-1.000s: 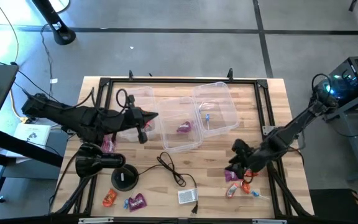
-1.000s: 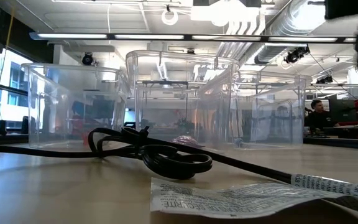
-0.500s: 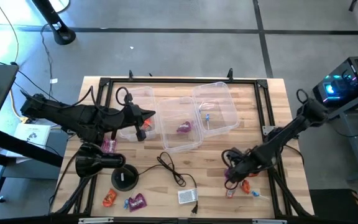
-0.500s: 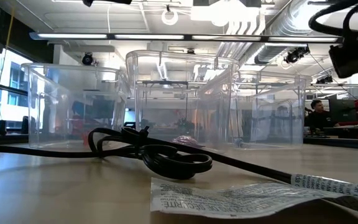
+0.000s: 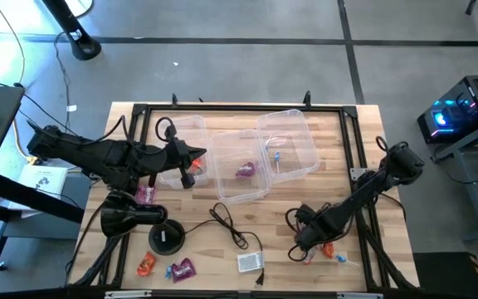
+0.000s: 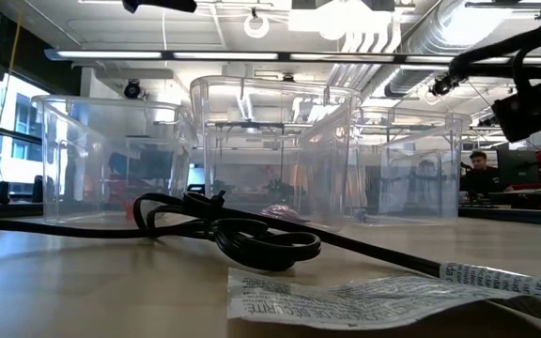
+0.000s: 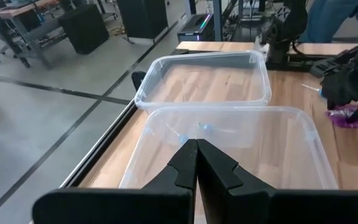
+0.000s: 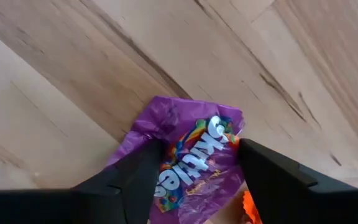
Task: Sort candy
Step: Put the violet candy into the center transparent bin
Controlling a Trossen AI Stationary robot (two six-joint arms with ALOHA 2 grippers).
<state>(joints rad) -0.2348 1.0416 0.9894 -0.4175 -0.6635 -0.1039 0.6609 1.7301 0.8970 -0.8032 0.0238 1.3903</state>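
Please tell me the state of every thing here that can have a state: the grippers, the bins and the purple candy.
Left gripper: shut, empty, above the bins.
Right gripper: open, fingers on either side of the purple candy packet.
Purple candy packet: flat on the table, not gripped yet.
Middle bin: holds one purple candy.
Right bin: holds two light blue candies.

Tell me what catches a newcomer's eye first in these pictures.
The right gripper, low over the table's near right part, has its jaws open around a purple candy packet lying on the wood. Three clear bins stand in a row at the far side. The left gripper, jaws shut, hovers over the leftmost one.
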